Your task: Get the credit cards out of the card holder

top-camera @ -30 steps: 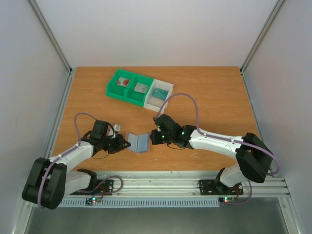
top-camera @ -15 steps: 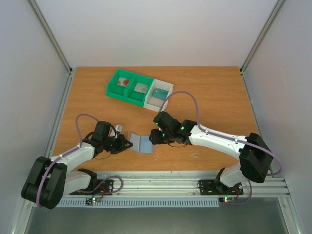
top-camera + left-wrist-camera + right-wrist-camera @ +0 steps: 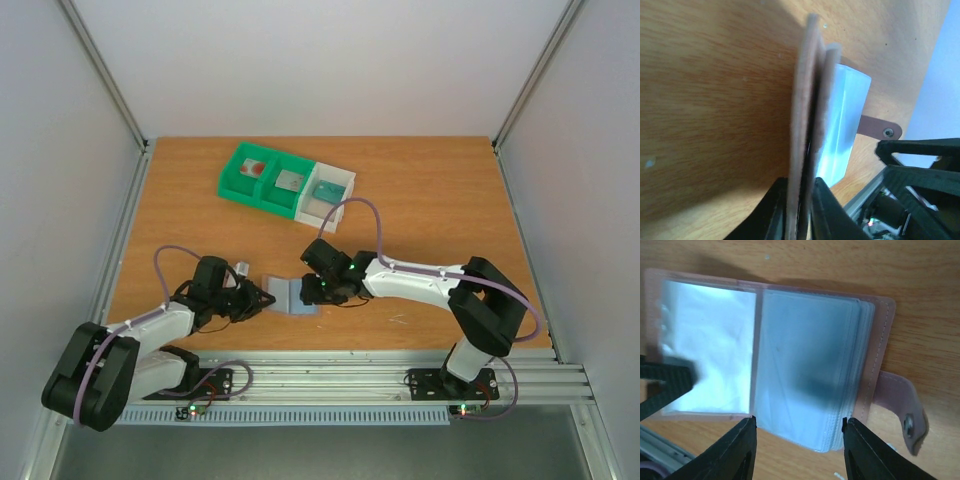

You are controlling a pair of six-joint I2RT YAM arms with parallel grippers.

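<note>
Two changes we see: right pincer [image 3: 797, 445] has opened up and hangs partly open over the card holder [image 3: 805, 365], which now lies spread open on the surface [image 3: 440, 200] between the arms, left pincer [image 3: 799, 205] clamped on its cover edge, so sleeves look reachable.
</note>
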